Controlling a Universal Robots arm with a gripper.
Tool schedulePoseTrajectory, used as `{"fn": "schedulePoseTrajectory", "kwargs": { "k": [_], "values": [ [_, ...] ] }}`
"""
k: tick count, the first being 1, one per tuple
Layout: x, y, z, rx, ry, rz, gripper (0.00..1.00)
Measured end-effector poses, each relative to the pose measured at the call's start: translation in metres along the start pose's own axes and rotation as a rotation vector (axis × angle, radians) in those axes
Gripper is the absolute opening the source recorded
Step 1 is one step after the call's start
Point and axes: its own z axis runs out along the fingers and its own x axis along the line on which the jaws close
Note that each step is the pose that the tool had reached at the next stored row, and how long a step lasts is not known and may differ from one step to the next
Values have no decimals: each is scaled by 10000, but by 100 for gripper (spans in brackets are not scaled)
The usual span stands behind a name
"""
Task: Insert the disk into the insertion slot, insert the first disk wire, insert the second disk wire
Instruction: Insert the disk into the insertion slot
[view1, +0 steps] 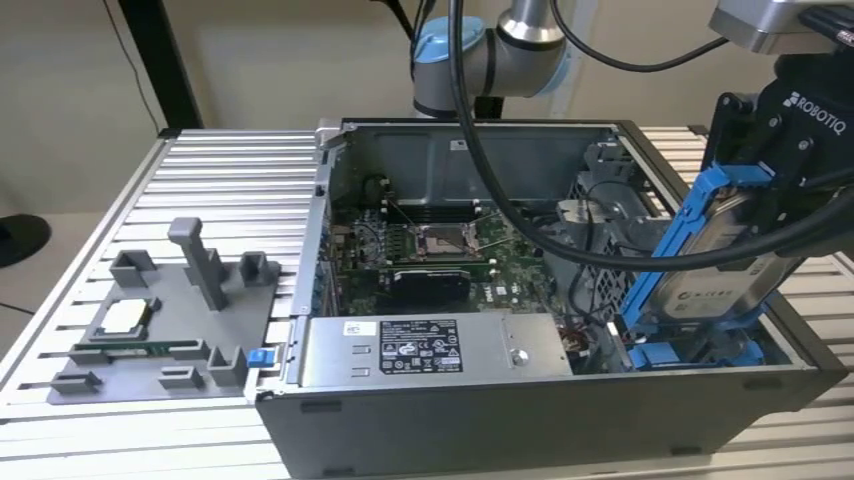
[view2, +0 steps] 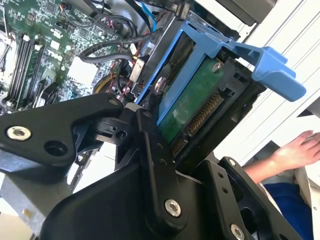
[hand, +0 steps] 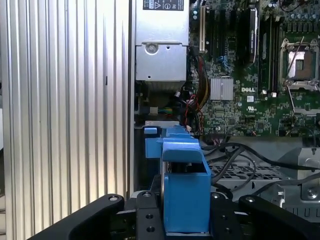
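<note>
The disk (view1: 721, 272), silver-grey in its bright blue carrier frame, hangs tilted and nearly on edge over the open computer case's right end in the exterior view. My gripper (view1: 754, 195) is shut on its upper part. In the second wrist view the disk's (view2: 192, 107) green board and connector face the camera between black fingers (view2: 150, 145). The first wrist view has the blue carrier (hand: 185, 190) clamped on both sides. Its lower end sits just above the insertion slot (view1: 694, 352), a bay with blue rails at the case's near right corner. Whether it touches the rails is unclear.
Black cables (view1: 587, 250) loop across the case beside the bay. The grey power supply box (view1: 427, 350) lies along the near wall, with the motherboard (view1: 441, 250) behind it. A grey fixture plate (view1: 160, 330) rests on the slatted table. A person's hand (view2: 300, 150) rests outside the case.
</note>
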Motion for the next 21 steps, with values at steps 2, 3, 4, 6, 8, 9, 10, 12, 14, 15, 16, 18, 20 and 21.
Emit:
{"fn": "schedulePoseTrajectory", "kwargs": {
  "k": [2, 3, 4, 6, 8, 9, 10, 12, 14, 15, 16, 18, 20, 21],
  "values": [
    [0, 0, 1, 0, 0, 0, 0],
    [0, 0, 2, 0, 0, 0, 0],
    [0, 0, 4, 0, -2, 0, 0],
    [0, 0, 10, 0, -7, 0, 0],
    [1, -1, 22, 0, -37, -1, 0],
    [0, -1, 33, -1, -59, -2, 0],
    [0, -3, 43, -1, -75, -2, 0],
    [0, -10, 63, -1, -81, -8, 0],
    [0, -22, 82, -2, -88, -19, 0],
    [0, -27, 91, -2, -89, -26, 0],
    [0, -31, 100, -2, -93, -34, 0],
    [0, -36, 117, -2, -102, -47, 0],
    [0, -38, 135, -2, -114, -54, 0],
    [0, -39, 145, -2, -121, -57, 0]
  ]
}}
